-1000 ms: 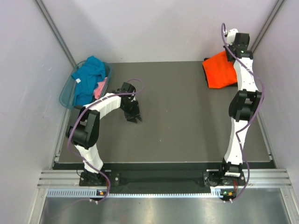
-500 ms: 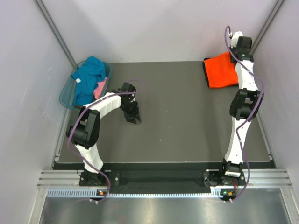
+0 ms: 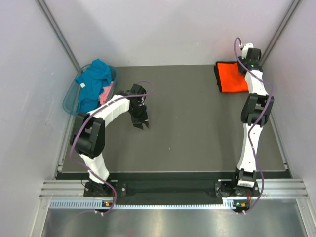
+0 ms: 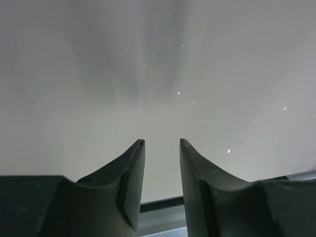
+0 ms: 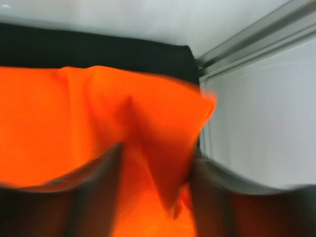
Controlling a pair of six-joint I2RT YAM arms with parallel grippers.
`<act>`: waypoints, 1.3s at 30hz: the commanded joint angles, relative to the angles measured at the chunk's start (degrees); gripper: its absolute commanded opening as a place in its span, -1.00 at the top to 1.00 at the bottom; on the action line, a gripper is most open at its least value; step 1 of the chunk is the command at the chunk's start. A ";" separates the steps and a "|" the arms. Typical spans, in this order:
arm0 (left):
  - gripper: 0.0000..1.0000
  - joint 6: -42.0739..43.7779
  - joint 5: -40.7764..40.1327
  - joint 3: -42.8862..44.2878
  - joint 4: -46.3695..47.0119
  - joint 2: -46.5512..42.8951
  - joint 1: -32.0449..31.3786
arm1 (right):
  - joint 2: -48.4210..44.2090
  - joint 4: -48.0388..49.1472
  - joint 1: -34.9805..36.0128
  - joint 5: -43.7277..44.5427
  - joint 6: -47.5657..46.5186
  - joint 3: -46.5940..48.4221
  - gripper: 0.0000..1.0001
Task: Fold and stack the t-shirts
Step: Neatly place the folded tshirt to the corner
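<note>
The folded bright orange t-shirt [image 3: 232, 77] lies in the far right corner of the table, on top of a black t-shirt [image 3: 217, 74] whose edge shows at its left side. My right gripper [image 3: 245, 63] hangs over the orange shirt's far right edge. In the right wrist view its jaws [image 5: 155, 165] stand apart, with a raised fold of orange t-shirt [image 5: 163, 148] loose between them and the black t-shirt [image 5: 98, 47] beyond. My left gripper [image 3: 141, 124] hovers over the mat at centre left, open [image 4: 162, 144] and empty. Teal [image 3: 95, 81] and pink [image 3: 106, 93] t-shirts lie in the basket.
The translucent blue-green basket [image 3: 69, 101] stands at the table's far left edge. White walls and metal frame rails [image 5: 256, 42] close in the back and both sides. The dark mat [image 3: 192, 128] covers the table between the arms.
My right gripper has opened and let go of the orange t-shirt, which has dropped flat onto the black one. The right wrist moved lower. The left arm barely moved.
</note>
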 commanded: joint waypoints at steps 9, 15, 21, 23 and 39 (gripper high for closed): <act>0.20 -1.28 -2.31 9.65 -7.46 -4.93 -2.70 | -9.29 5.92 -1.78 4.18 3.28 3.19 -0.99; 0.20 -2.77 -1.44 11.95 -7.74 -6.60 -4.55 | -18.96 -1.62 -0.38 1.37 9.85 -2.17 -0.99; 0.19 -4.97 4.80 8.79 -2.47 -9.24 -4.81 | -28.09 -11.99 4.18 -5.02 17.32 -8.23 -0.99; 0.19 -5.41 7.34 6.51 2.01 -10.64 -4.81 | -31.00 -12.88 5.60 -10.28 18.92 -13.93 -0.99; -0.11 -11.56 6.30 -21.61 37.66 -31.37 -4.90 | -77.99 25.94 23.44 -35.28 52.98 -88.67 -0.99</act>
